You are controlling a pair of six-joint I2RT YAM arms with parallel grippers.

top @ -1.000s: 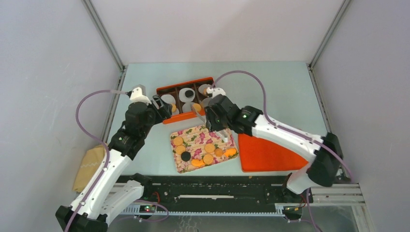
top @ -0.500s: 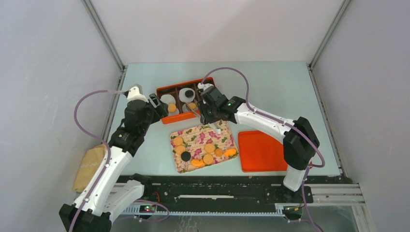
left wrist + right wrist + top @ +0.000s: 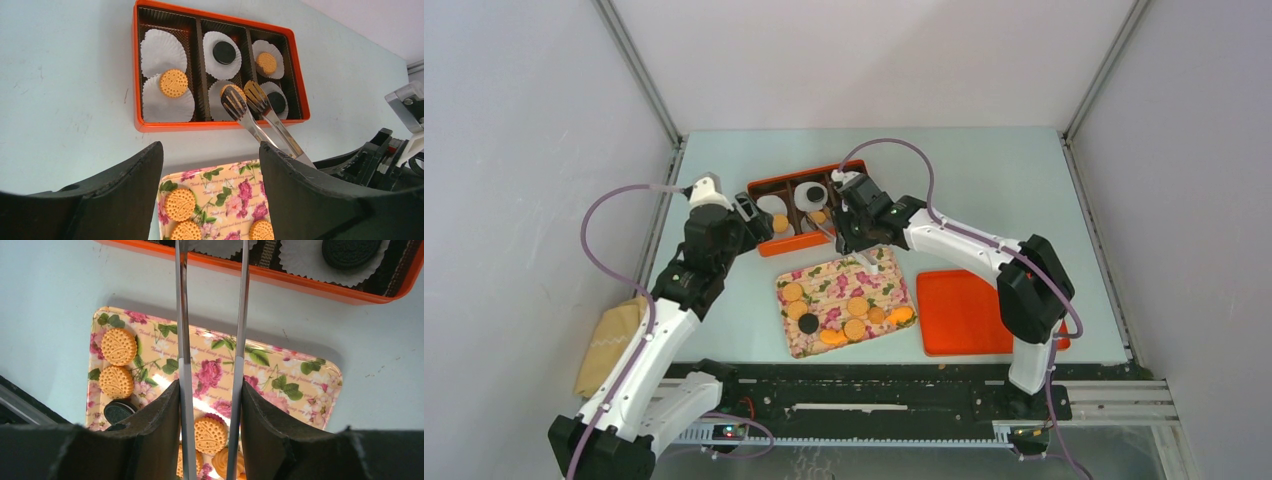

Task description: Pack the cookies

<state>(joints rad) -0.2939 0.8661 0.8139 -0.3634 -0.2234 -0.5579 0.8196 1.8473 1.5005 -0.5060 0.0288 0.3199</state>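
Observation:
Several golden cookies and one dark one (image 3: 856,306) lie on the floral tray (image 3: 889,285). The orange box (image 3: 135,75) has three rows of white liners, which hold golden cookies (image 3: 173,83) and black ones (image 3: 224,52). My right gripper (image 3: 210,387) is shut on metal tongs (image 3: 181,340). The tong tips (image 3: 234,102) stand slightly apart over the near middle liner, around a golden cookie (image 3: 236,90); whether they touch it I cannot tell. My left gripper (image 3: 210,150) hangs open and empty by the box's left end.
An orange lid (image 3: 964,312) lies flat to the right of the tray. A tan cloth (image 3: 609,345) sits off the table's left edge. Grey enclosure walls stand on three sides.
My right arm has lowered the tongs over the box's middle row, its elbow swinging inward. The left arm has barely moved.

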